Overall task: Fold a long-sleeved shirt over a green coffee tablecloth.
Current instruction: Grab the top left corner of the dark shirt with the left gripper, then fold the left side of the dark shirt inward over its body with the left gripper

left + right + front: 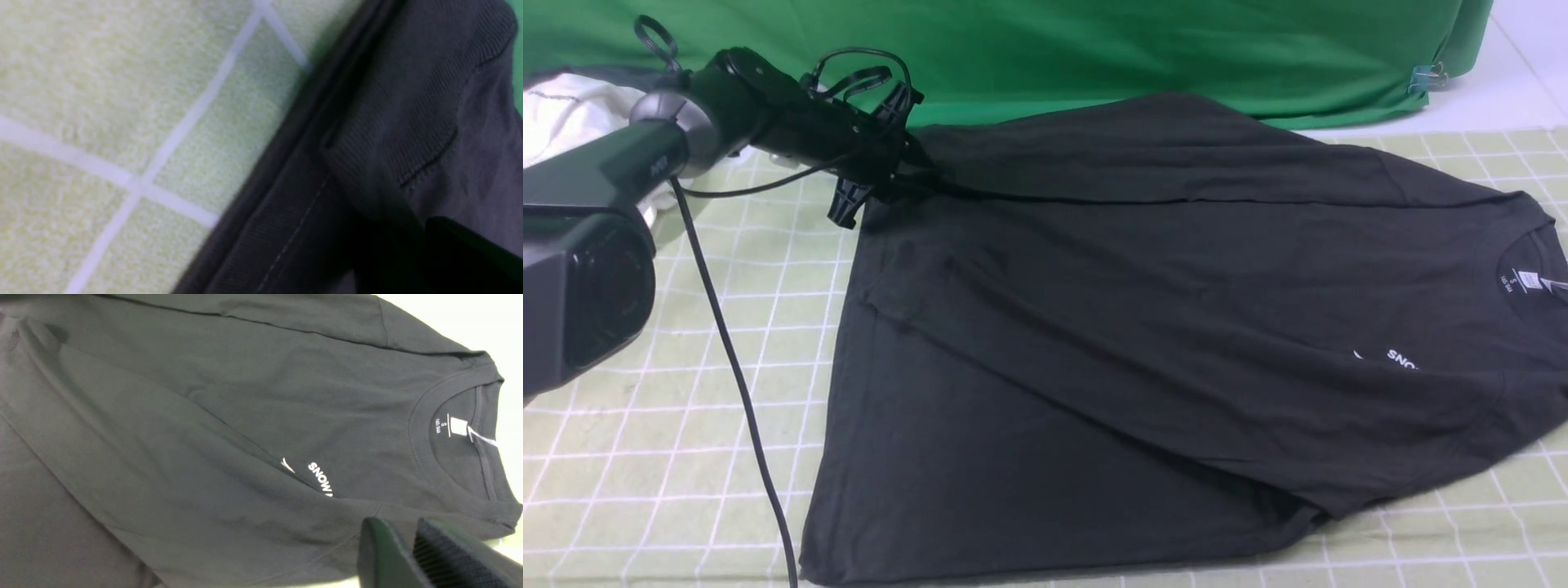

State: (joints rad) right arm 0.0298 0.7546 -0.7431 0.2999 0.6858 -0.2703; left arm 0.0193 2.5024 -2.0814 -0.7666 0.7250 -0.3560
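The long-sleeved shirt (1135, 310) (204, 416) is black and lies flat on the green coffee tablecloth (686, 343) (102, 81), collar to the right, with both sleeves folded across the body. Its white print (1401, 359) (320, 479) and neck label (1531, 282) (457, 426) show. My left gripper (886, 184) (404, 245) is down at the shirt's far-left corner, where a ribbed cuff (408, 134) runs into its dark jaws; it is still closing on that fabric. My right gripper (398, 524) hangs above the shoulder near the collar, slightly open and holding nothing. It is out of the front view.
A bright green sheet (1094, 49) hangs along the back, held by a clip (1425, 77) at its right end. A white garment (564, 114) lies at the far left behind my left arm. A black cable (735, 376) trails from that arm across the cloth.
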